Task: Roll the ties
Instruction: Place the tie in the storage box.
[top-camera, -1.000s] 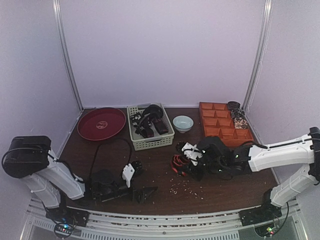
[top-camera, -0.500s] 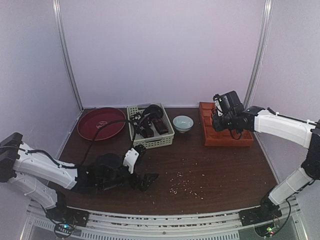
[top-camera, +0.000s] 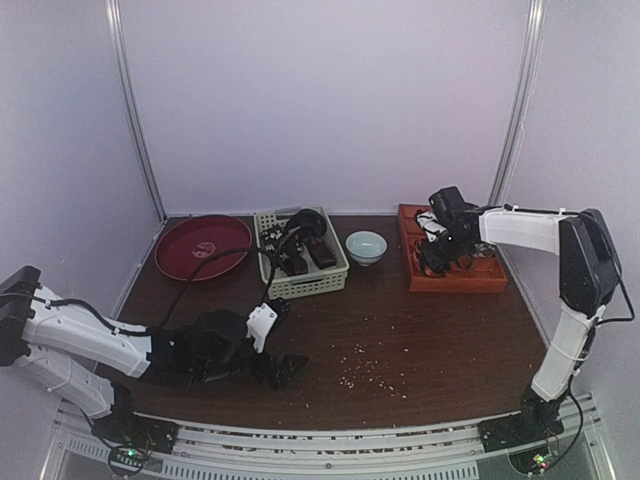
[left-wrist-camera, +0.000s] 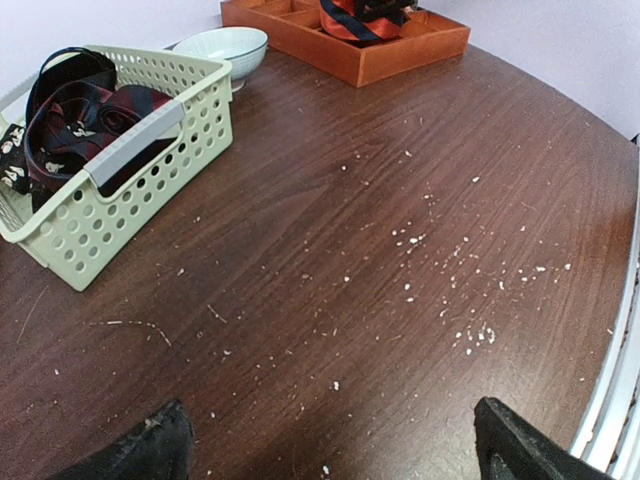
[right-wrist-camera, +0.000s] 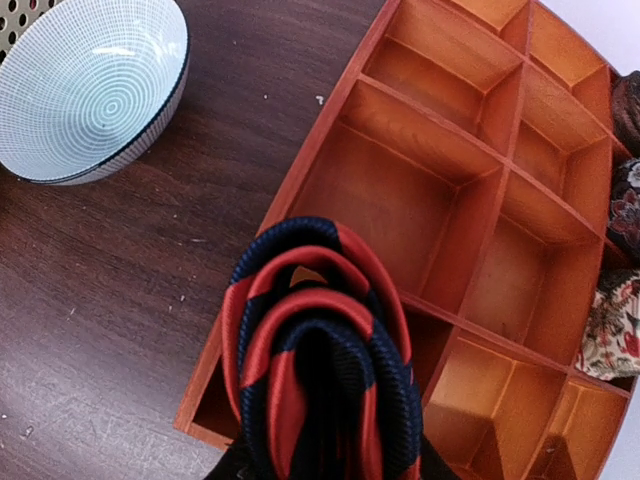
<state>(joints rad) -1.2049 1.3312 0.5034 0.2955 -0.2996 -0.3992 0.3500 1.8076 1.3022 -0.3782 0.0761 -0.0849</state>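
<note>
— Where is the tie?
— The right gripper is clamped on the striped tie, which is rolled. It holds the roll above the tray, on the side toward the bowl. Which cell lies under it cannot be told, because the roll hides it.
— What could spoil it?
— The roll hangs close to the tray's outer wall. Let go off-centre, it could land on a divider, tip and spring loose. A slack outer turn would unwind once the jaws part. The fabric might also cling to a finger and be dragged out on the way up.
— And the left gripper?
— Spread wide, holding nothing, low over the table, apart from the basket. More ties lie tangled there, so a pull on one may drag out another.
</note>
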